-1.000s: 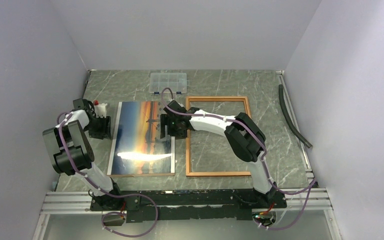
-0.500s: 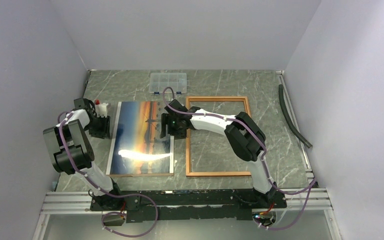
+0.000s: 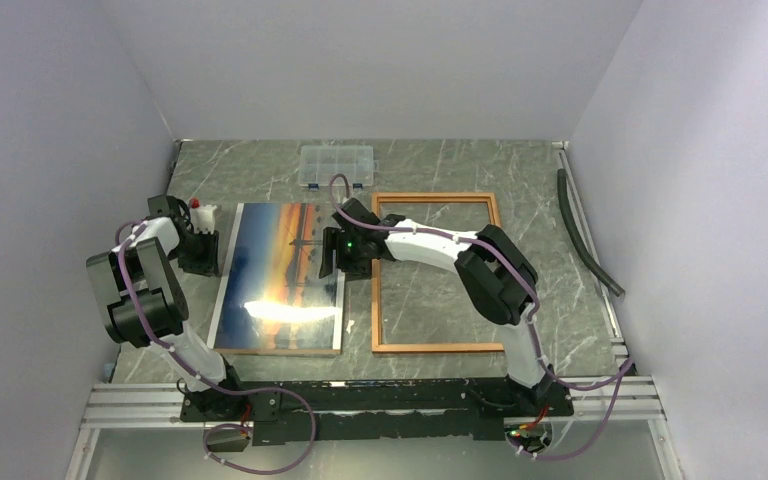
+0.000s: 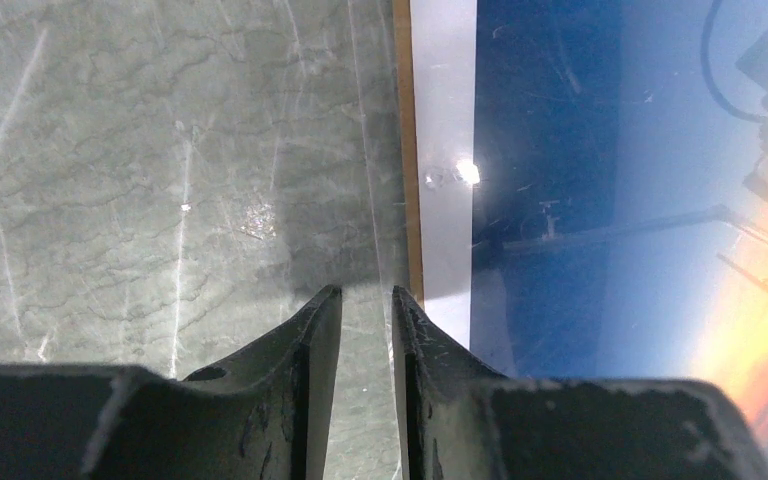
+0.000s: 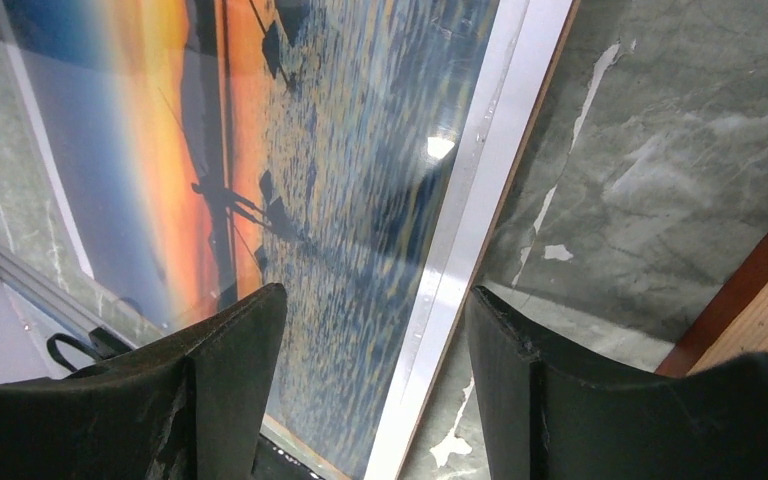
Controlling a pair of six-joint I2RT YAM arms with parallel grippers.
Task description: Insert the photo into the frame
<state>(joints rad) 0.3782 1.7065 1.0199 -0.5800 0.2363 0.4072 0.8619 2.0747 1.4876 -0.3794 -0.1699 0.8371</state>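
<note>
Top view: the photo [image 3: 280, 275] lies face up on the tabletop [image 3: 560, 290], just left of the frame [image 3: 436, 348] and apart from it. Your left tool [image 3: 205, 255] is at its left edge and your right tool [image 3: 332, 262] at its right, but the fingertips are too small to read and glare washes out the lower print. Left wrist: the jaws are nearly together with a slit of tabletop between them, beside the brown board edge [image 4: 407, 150] under the photo; you can't tell if they pinch anything. Right wrist: the jaws are released, wide apart over the photo's right margin, and only a cut-off corner of the frame shows.
</note>
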